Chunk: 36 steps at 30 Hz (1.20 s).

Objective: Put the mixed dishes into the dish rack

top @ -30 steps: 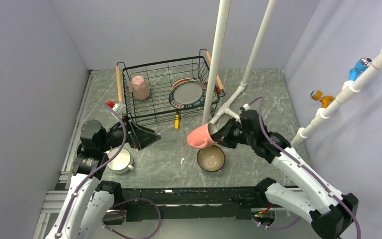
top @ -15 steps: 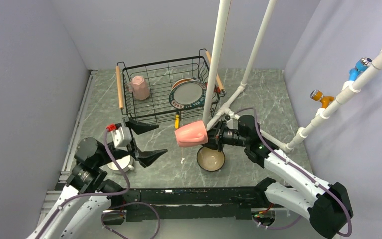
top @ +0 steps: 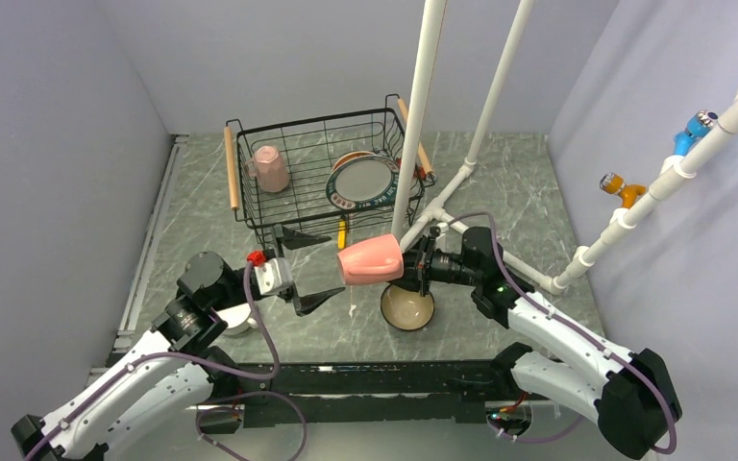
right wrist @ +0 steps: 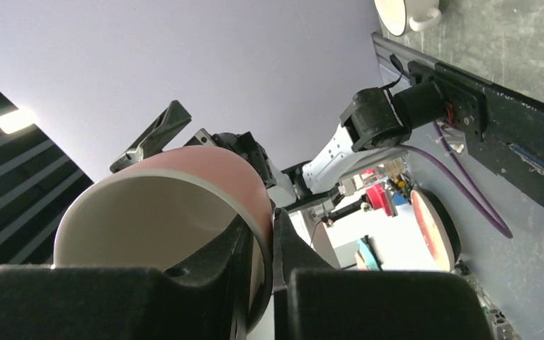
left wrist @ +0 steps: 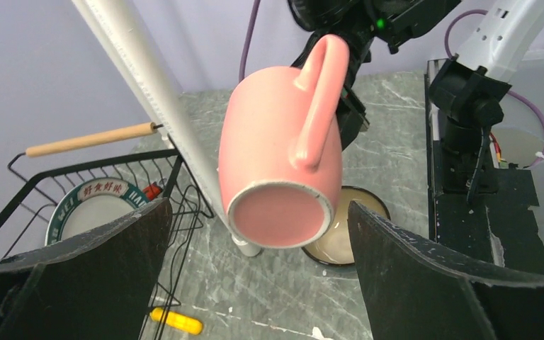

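Observation:
My right gripper (top: pixel 405 264) is shut on the rim of a pink mug (top: pixel 370 259), held on its side in the air above the tan-inside dark-blue bowl (top: pixel 407 307). In the right wrist view one finger is inside the mug (right wrist: pixel 163 212) and one outside. My left gripper (top: pixel 312 269) is open and empty, its jaws spread wide facing the mug's base (left wrist: pixel 283 156). The dish rack (top: pixel 322 173) holds the second pink mug (top: pixel 271 168) and the patterned-rim plate (top: pixel 363 181), with the cream dish (top: pixel 351 157) behind it. The white cup (top: pixel 240 325) is mostly hidden under my left arm.
A white pole (top: pixel 415 115) rises beside the held mug, and a second slanted pole (top: pixel 495 86) stands further back. A yellow tool (top: pixel 343 233) lies at the rack's near edge. A red-handled tool (top: pixel 430 176) lies by the rack's right handle.
My left arm has turned and shifted a little, its open gripper now facing the mug's base. The right gripper has lifted the mug and moved it sideways, then held still.

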Each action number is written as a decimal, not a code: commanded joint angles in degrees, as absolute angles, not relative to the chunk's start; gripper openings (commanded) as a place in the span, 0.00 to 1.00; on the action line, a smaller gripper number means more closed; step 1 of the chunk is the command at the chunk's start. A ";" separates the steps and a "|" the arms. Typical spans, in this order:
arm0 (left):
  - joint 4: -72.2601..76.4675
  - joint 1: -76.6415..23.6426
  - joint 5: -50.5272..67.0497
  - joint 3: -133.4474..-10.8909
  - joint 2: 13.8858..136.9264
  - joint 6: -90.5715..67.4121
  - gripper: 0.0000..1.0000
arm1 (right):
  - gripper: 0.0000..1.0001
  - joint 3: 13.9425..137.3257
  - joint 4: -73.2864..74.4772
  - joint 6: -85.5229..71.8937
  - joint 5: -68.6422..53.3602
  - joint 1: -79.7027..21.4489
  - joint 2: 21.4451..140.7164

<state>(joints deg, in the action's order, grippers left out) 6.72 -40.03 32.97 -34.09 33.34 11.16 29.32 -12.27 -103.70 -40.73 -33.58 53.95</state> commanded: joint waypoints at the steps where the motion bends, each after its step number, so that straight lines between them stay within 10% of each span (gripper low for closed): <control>1: 11.20 -43.70 30.88 -35.33 35.32 15.12 0.99 | 0.00 29.00 -24.04 -109.48 -45.12 -33.84 53.94; 29: 18.31 -55.90 20.08 -34.17 44.44 19.65 0.99 | 0.00 25.24 -29.68 -112.62 -45.81 -33.93 51.14; 36: 20.32 -55.90 20.91 -35.42 45.96 18.55 0.87 | 0.00 25.21 -29.54 -112.75 -45.59 -33.94 51.09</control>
<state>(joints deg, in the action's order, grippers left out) 17.69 -55.59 20.14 -32.84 45.19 18.74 23.77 -22.22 -110.00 -44.01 -33.78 52.97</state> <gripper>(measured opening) 0.904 0.132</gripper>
